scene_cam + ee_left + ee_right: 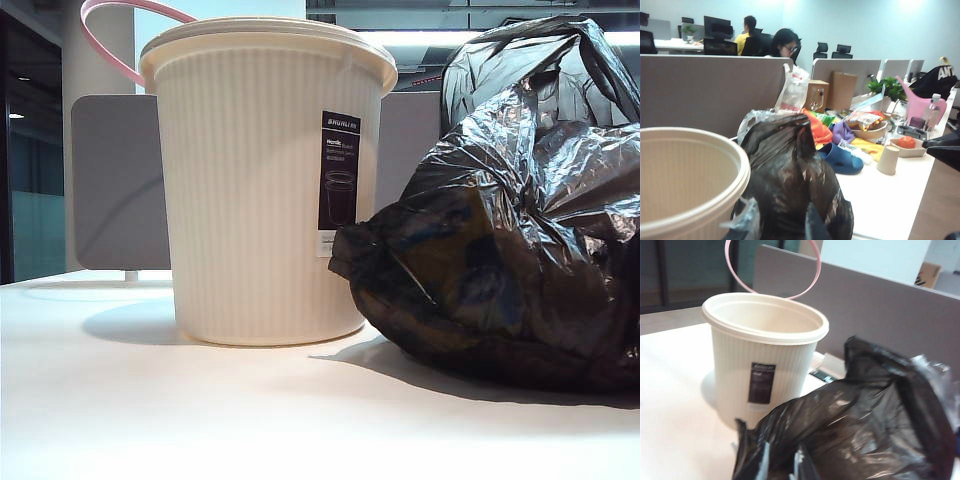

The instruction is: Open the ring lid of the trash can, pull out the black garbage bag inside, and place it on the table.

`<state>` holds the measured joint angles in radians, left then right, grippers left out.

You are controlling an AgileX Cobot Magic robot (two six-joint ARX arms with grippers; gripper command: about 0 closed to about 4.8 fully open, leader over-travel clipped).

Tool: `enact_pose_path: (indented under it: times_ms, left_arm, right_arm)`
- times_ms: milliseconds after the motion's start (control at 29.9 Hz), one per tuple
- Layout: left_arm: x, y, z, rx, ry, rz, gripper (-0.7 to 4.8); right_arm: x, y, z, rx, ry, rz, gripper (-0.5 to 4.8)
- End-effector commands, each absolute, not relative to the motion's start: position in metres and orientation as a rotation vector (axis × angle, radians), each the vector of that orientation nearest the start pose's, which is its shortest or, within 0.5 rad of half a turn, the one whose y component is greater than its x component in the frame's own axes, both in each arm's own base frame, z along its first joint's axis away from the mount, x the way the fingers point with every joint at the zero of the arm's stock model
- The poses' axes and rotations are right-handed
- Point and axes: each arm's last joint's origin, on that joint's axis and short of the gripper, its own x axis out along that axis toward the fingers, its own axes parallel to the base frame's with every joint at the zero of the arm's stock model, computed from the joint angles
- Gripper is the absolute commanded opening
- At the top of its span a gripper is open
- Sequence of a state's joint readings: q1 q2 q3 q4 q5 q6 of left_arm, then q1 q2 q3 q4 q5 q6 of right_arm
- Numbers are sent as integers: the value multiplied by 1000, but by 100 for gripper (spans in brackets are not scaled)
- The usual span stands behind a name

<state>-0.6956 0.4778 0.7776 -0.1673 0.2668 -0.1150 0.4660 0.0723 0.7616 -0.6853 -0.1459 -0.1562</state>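
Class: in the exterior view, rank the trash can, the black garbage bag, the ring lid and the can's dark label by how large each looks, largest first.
1-2. trash can and black garbage bag: too alike to rank; the bag is cut off by the frame edge and may sit nearer.
3. ring lid: only partly visible.
4. dark label.

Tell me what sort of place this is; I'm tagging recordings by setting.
Probably an open-plan office: grey partition panels, people seated at monitors behind them, and a white table holding the trash can and black garbage bag. Neither gripper is in view.
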Motion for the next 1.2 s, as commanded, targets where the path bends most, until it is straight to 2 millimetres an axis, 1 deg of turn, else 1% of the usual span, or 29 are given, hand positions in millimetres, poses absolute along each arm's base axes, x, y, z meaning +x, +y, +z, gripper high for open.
enact_pose_path:
  times_ms: [33, 167, 267, 301, 534, 768, 935, 1035, 1136, 1202]
  left_arm:
    - [61, -60, 362, -116, -40, -937, 120]
    - [49, -49, 356, -90, -12, -908, 120]
    - [41, -41, 351, -84, 6, -891, 120]
    - [38, -39, 350, -83, 10, -891, 120]
    - [24, -27, 340, -72, 50, -890, 120]
    - [15, -20, 315, -95, 42, -890, 120]
    - [13, -18, 295, -130, 14, -893, 120]
    - [18, -23, 288, -130, 28, -909, 120]
    - [24, -28, 280, -131, 24, -911, 120]
    - [27, -31, 276, -133, 17, -910, 120]
  right_arm:
    - [6, 9, 318, -122, -24, 646, 81]
    - [13, 13, 308, -104, 19, 673, 79]
    - [17, 15, 303, -101, 30, 673, 46]
    - [18, 16, 302, -100, 29, 673, 43]
    - [25, 19, 297, -54, 20, 669, 43]
    - [26, 20, 295, -47, 26, 669, 39]
    - [33, 23, 285, -12, 67, 671, 40]
    - [38, 26, 278, 22, 87, 681, 40]
    - [40, 28, 277, 67, 80, 704, 40]
    - [42, 28, 276, 82, 72, 682, 40]
